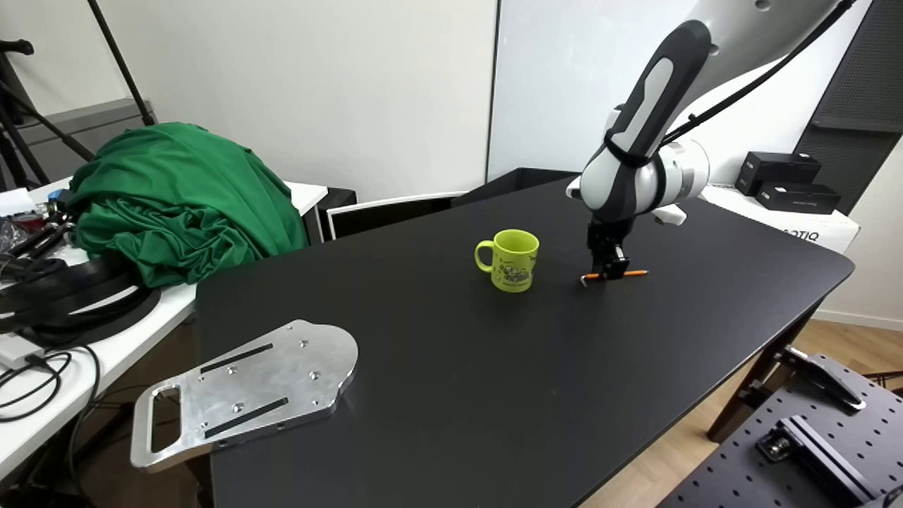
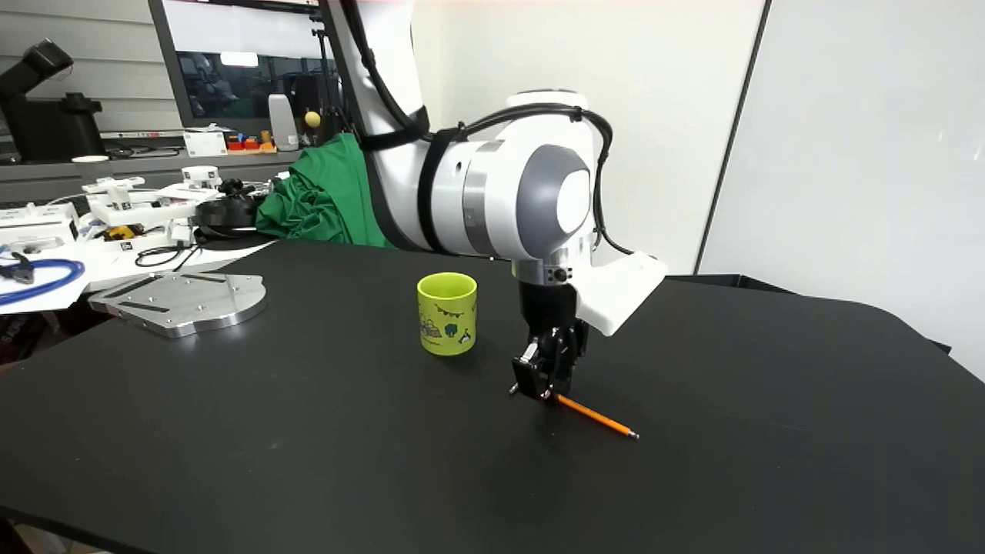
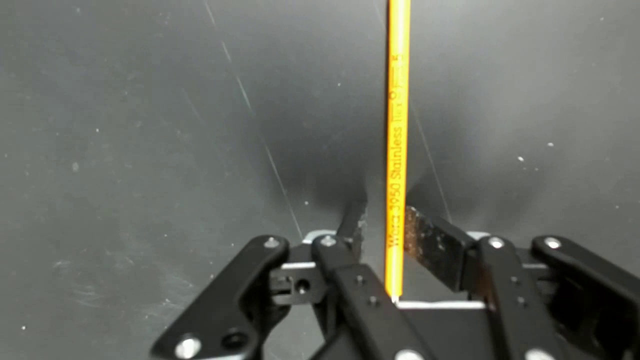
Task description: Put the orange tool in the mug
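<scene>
The orange tool (image 1: 637,273) is a thin orange stick with a bent metal end, lying on the black table. It also shows in an exterior view (image 2: 597,416) and lengthwise in the wrist view (image 3: 398,145). My gripper (image 3: 383,225) is low over the table, with its fingers on either side of the tool. A gap shows between the left finger and the tool; the right finger is very close to it, and contact cannot be told. The gripper also shows in both exterior views (image 1: 608,268) (image 2: 543,378). The lime-green mug (image 1: 514,267) (image 2: 447,319) stands upright beside the gripper, outside the wrist view.
A silver metal plate (image 1: 261,384) (image 2: 188,300) lies at the table's edge. A green cloth (image 1: 176,197) and equipment lie on a white side table. Black boxes (image 1: 779,176) stand on a white box behind the arm. A wall rises behind the black table (image 1: 437,395).
</scene>
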